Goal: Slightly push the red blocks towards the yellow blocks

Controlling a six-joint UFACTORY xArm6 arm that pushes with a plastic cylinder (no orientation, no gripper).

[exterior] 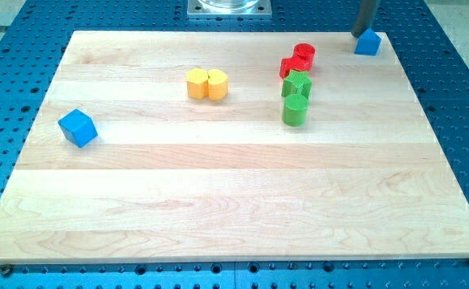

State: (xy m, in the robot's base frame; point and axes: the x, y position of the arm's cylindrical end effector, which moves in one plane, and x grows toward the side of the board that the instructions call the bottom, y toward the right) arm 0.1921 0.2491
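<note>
Two red blocks sit at the view's upper right: a red cylinder (pixel 304 54) and a red block (pixel 290 67) touching it at its lower left. Two yellow blocks touch each other left of them: a yellow block (pixel 197 83) and a yellow hexagonal block (pixel 217 83). My tip (pixel 358 34) stands at the board's top right edge, just left of a small blue block (pixel 368 42). It is to the right of the red blocks, with a gap between.
Two green blocks, one (pixel 296 85) above a green cylinder (pixel 295 110), lie directly below the red ones, touching them. A blue cube (pixel 78 128) sits at the view's left. The wooden board (pixel 234 201) lies on a blue perforated table.
</note>
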